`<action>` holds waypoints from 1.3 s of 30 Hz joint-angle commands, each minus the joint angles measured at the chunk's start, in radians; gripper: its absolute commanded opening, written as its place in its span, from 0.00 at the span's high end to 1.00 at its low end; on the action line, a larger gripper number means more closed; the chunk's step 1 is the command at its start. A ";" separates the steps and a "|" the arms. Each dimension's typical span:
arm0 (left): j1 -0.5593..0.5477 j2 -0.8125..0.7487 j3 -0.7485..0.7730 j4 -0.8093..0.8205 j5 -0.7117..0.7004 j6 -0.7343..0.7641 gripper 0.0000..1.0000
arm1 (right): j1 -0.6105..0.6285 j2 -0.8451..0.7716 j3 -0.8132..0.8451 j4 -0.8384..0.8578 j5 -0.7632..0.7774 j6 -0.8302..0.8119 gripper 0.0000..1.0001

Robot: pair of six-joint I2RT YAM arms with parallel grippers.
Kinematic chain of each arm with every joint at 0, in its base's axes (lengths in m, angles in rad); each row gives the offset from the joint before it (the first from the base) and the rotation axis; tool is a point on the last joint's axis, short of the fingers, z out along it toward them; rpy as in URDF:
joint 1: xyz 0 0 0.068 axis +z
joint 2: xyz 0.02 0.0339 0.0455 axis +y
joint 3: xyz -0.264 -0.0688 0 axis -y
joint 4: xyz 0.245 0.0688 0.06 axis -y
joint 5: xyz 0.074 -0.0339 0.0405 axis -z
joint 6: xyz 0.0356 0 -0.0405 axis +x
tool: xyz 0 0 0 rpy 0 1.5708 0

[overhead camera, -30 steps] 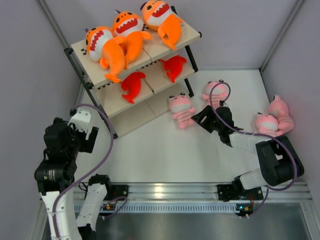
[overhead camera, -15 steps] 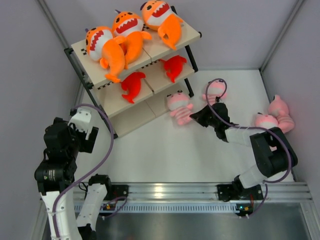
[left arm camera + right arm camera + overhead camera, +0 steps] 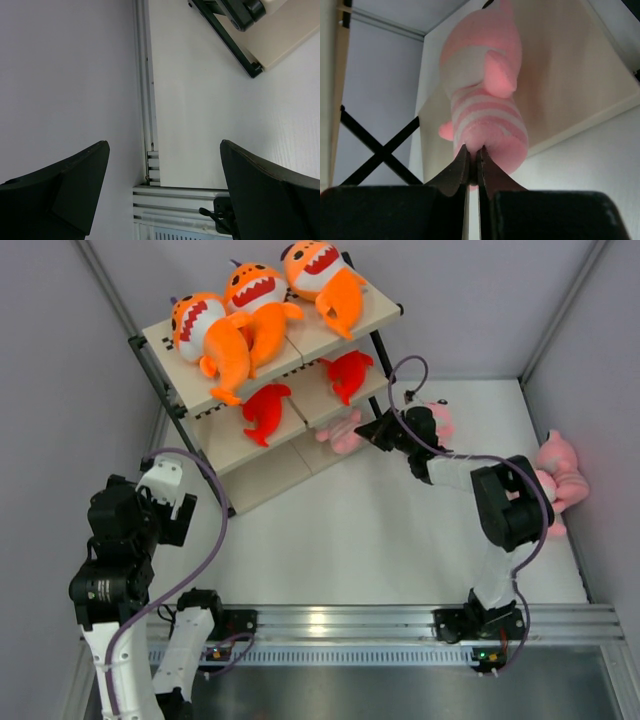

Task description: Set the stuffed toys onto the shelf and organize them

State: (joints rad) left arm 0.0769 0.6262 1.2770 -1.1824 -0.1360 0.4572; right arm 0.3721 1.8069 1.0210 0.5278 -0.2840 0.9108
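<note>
My right gripper (image 3: 378, 430) (image 3: 473, 150) is shut on the tail end of a pink striped stuffed toy (image 3: 343, 430) (image 3: 482, 90), which reaches in over the lowest board of the shelf (image 3: 270, 480). Three orange sharks (image 3: 255, 305) lie on the top board and two red sharks (image 3: 300, 390) on the middle board. Another pink toy (image 3: 438, 420) lies behind the right arm, and two more pink toys sit at the right wall. My left gripper (image 3: 165, 165) stands open at the near left, nothing between its fingers.
White walls close the cell on the left, back and right. An aluminium rail (image 3: 340, 625) runs along the near edge with both arm bases on it. The shelf's black frame foot (image 3: 245, 55) shows in the left wrist view.
My right gripper shut on the pink striped toy and carried it up and left from the floor to the shelf's lowest board. The left arm stayed still.
</note>
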 commanded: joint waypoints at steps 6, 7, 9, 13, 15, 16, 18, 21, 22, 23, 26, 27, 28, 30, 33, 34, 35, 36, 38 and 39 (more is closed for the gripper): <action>0.001 0.010 0.016 0.009 -0.013 0.014 0.01 | 0.005 0.152 0.129 0.112 -0.020 0.065 1.00; 0.001 0.010 0.015 0.009 -0.013 0.015 0.01 | 0.005 0.170 0.137 0.110 -0.012 0.066 1.00; 0.000 0.010 0.010 0.009 -0.014 0.017 0.01 | 0.005 0.204 0.168 0.100 0.008 0.075 0.99; 0.001 0.010 0.007 0.009 -0.017 0.018 0.01 | -0.001 0.256 0.209 0.098 0.039 0.109 0.94; 0.000 0.010 0.007 0.009 -0.017 0.018 0.01 | -0.001 0.272 0.237 0.095 0.049 0.131 0.89; 0.000 0.012 0.007 0.007 -0.017 0.018 0.01 | -0.005 0.279 0.246 0.087 0.051 0.134 0.86; 0.000 0.010 0.002 0.007 -0.017 0.020 0.01 | -0.007 0.275 0.254 0.058 0.054 0.131 0.70; -0.003 0.006 -0.010 0.009 -0.024 0.023 0.01 | -0.009 0.215 0.211 0.023 0.066 0.096 0.49; -0.003 0.004 -0.021 0.009 -0.025 0.024 0.01 | -0.009 0.165 0.196 0.002 0.072 0.082 0.42; -0.003 0.004 -0.025 0.007 -0.025 0.024 0.01 | -0.010 0.134 0.162 -0.017 0.084 0.067 0.38; -0.005 -0.008 -0.051 0.009 -0.033 0.018 0.02 | -0.019 -0.006 0.110 -0.150 0.136 -0.044 0.30; -0.005 -0.010 -0.062 0.007 -0.037 0.017 0.01 | -0.024 -0.042 0.099 -0.193 0.158 -0.067 0.30; -0.006 -0.014 -0.082 0.009 -0.042 0.009 0.01 | -0.033 -0.117 0.087 -0.295 0.183 -0.087 0.28; -0.005 -0.028 -0.109 0.009 -0.045 -0.008 0.01 | -0.045 -0.225 0.039 -0.380 0.258 -0.124 0.27; -0.005 -0.051 -0.168 0.009 -0.028 -0.018 0.02 | -0.106 -0.346 -0.039 -0.477 0.350 -0.159 0.23; -0.005 -0.060 -0.195 0.010 -0.028 -0.020 0.02 | -0.126 -0.368 -0.059 -0.491 0.365 -0.167 0.20; -0.003 -0.075 -0.205 0.010 -0.030 -0.023 0.02 | -0.148 -0.385 -0.090 -0.517 0.387 -0.170 0.18; -0.005 -0.079 -0.218 0.010 -0.033 -0.031 0.02 | -0.172 -0.399 -0.104 -0.523 0.387 -0.168 0.17; -0.005 -0.092 -0.257 0.013 -0.030 -0.034 0.03 | -0.257 -0.396 -0.127 -0.525 0.367 -0.164 0.17; -0.005 -0.098 -0.271 0.015 -0.027 -0.037 0.03 | -0.281 -0.377 -0.130 -0.525 0.368 -0.165 0.17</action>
State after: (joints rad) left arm 0.0757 0.5488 1.0359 -1.1824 -0.1585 0.4438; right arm 0.1627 1.3926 0.9333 0.0998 0.0322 0.7784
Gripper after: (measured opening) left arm 0.975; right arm 0.827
